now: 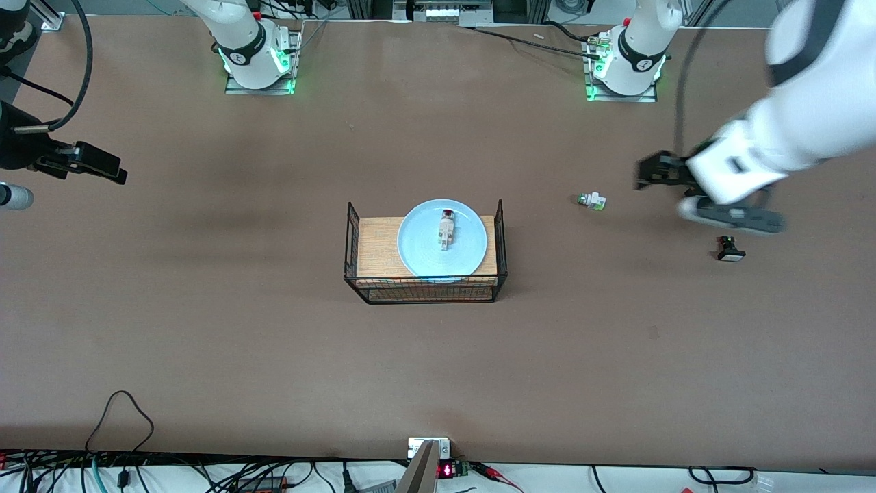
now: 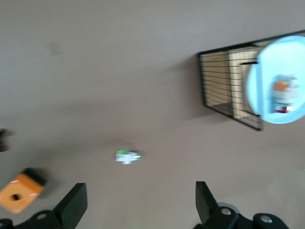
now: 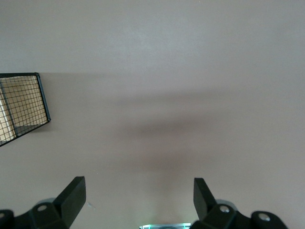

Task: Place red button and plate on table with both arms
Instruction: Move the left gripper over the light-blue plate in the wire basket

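Note:
The pale blue plate (image 1: 472, 255) lies on the wood-topped wire rack (image 1: 373, 246) in the middle of the table (image 1: 239, 342). The red button (image 1: 446, 228) lies on the plate. Both show in the left wrist view, the plate (image 2: 267, 71) and the red button (image 2: 283, 93). My left gripper (image 1: 645, 175) is open and empty over the table toward the left arm's end, apart from the rack; its fingers (image 2: 76, 202) stand wide apart. My right gripper (image 1: 113, 170) is open and empty over the right arm's end of the table, its fingers (image 3: 74, 195) wide apart.
A green-capped switch (image 1: 591, 200) lies on the table between the rack and my left gripper, also in the left wrist view (image 2: 127, 156). A black white-capped button (image 1: 729, 249) lies nearer the front camera. The rack's corner (image 3: 24, 105) shows in the right wrist view.

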Controlling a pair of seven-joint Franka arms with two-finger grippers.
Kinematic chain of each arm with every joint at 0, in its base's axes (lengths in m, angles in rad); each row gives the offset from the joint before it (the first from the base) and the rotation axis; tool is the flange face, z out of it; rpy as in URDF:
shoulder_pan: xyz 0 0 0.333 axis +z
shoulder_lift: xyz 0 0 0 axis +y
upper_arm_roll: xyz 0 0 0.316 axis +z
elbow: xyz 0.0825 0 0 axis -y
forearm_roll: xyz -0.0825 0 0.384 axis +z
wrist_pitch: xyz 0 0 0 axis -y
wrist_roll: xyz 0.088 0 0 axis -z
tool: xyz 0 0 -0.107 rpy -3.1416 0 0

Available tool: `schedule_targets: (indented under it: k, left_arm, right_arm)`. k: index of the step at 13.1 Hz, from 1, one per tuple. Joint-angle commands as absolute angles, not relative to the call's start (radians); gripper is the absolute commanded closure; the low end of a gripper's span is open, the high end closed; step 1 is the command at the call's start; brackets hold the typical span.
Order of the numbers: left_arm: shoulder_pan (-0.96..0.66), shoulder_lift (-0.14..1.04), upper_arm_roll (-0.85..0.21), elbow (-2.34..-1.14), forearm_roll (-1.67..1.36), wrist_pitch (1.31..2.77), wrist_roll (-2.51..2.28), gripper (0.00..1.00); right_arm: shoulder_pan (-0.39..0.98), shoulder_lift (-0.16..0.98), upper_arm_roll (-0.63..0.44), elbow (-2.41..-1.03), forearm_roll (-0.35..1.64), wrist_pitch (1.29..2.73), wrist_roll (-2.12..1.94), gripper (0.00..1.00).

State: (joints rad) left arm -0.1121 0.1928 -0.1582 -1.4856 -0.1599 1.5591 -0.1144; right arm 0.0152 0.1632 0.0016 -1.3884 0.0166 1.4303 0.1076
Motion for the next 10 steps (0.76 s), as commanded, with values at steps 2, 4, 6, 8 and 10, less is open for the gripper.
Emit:
schedule_targets:
  k: [2, 4, 6, 8, 10]
  left_arm:
    - [-0.237, 0.279, -0.149, -1.456, -0.184, 1.638, -0.299, 0.00]
    - [-0.322, 0.316, -0.150, -1.437, -0.169, 1.696, -0.444, 0.00]
    - [-0.402, 0.365, -0.150, -1.379, -0.120, 1.707, -0.562, 0.00]
    - [-0.495, 0.443, -0.146, -1.320, -0.104, 1.713, -0.676, 0.00]
    - [-0.547, 0.507, -0.149, -1.276, -0.031, 1.735, -0.736, 0.00]
  right_arm:
    - [0.011, 0.210, 0.002, -1.370, 0.018, 1.416, 0.095, 0.00]
    - [0.017, 0.215, 0.003, -1.370, 0.005, 1.416, 0.097, 0.00]
    - [0.018, 0.233, 0.006, -1.373, -0.005, 1.413, 0.095, 0.00]
    - [0.028, 0.241, 0.009, -1.370, -0.002, 1.414, 0.095, 0.00]
    - [0.041, 0.241, 0.008, -1.370, 0.002, 1.414, 0.097, 0.00]
